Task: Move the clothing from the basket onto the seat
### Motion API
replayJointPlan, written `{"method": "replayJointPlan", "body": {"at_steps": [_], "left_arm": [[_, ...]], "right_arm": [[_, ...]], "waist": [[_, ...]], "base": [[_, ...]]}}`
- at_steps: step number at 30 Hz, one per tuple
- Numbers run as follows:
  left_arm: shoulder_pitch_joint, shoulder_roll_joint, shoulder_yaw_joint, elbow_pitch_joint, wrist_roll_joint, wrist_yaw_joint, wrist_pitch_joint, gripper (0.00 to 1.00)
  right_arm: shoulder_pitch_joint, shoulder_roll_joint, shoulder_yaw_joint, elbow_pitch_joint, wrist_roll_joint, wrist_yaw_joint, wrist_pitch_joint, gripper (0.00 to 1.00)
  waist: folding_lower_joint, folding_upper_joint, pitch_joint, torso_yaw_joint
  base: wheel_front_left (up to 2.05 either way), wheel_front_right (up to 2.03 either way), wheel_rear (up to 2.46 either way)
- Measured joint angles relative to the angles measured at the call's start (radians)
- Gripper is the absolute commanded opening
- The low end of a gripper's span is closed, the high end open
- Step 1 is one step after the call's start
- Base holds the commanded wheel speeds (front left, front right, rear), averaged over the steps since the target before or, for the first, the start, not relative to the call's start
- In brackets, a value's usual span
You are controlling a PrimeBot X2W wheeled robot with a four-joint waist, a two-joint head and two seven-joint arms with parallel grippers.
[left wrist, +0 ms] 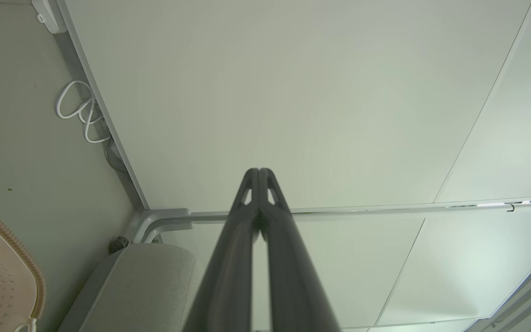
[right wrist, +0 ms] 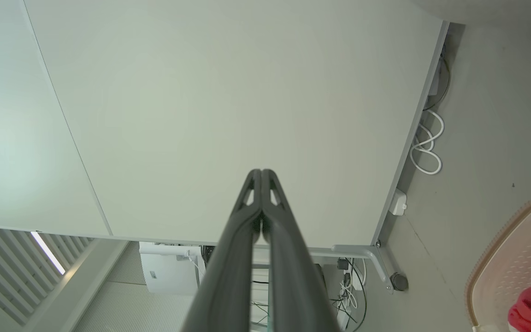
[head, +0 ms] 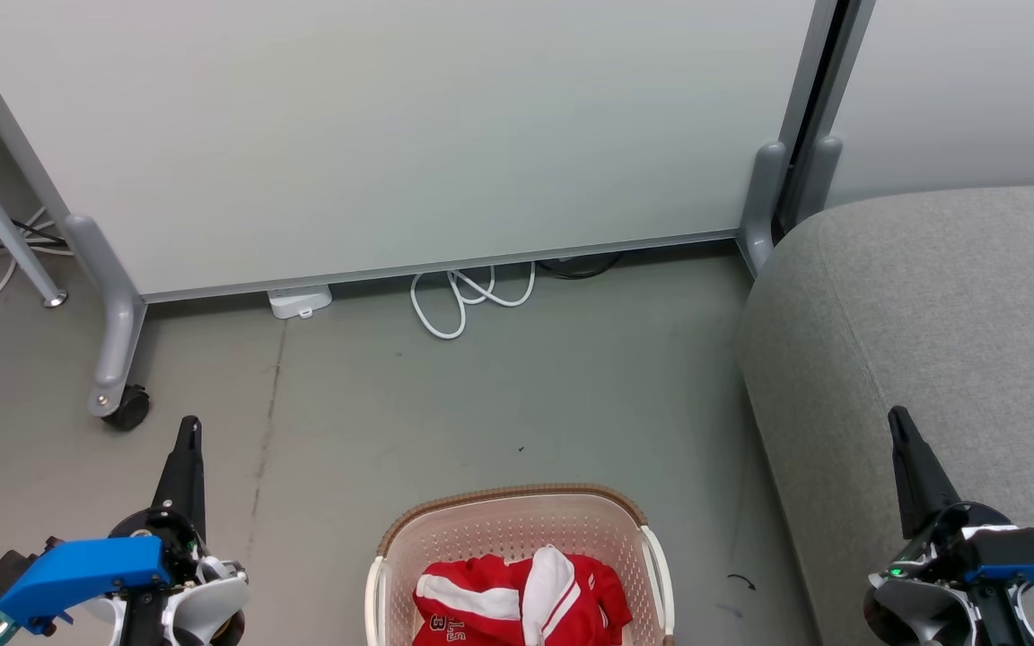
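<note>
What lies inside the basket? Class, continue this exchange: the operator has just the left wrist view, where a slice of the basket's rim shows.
Observer: Red clothing with white stripes lies bunched in the basket, as the head view shows.
Operator: Where is the right gripper?
Observer: The right gripper, shut, shows against the seat at the head view's lower right.
Operator: Is any clothing on the seat?
Observer: None lies on the part of the seat that the head view shows.
</note>
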Motion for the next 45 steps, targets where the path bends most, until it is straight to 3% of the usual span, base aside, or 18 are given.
{"method": "replayJointPlan", "body": {"at_steps": [31, 32, 45], "left_arm": [[0.000, 0.000, 0.000, 0.000, 0.000, 0.000, 0.000, 0.00], [0.000, 0.000, 0.000, 0.002, 0.000, 0.000, 0.000, 1.00], [0.059, -0.010, -0.018, 0.042, 0.029, 0.003, -0.040, 1.00]], "right_arm": [[0.000, 0.000, 0.000, 0.000, 0.000, 0.000, 0.000, 0.00], [0.000, 0.000, 0.000, 0.001, 0.000, 0.000, 0.000, 1.00], [0.047, 0.007, 0.030, 0.042, -0.030, -0.002, -0.038, 1.00]], "waist": [[0.0000, 0.0000, 0.000, 0.000], [0.0000, 0.0000, 0.000, 0.000], [0.0000, 0.0000, 0.000, 0.000]], "base": [[0.00, 0.00, 0.00], [0.00, 0.00, 0.00], [0.00, 0.00, 0.00]]}}
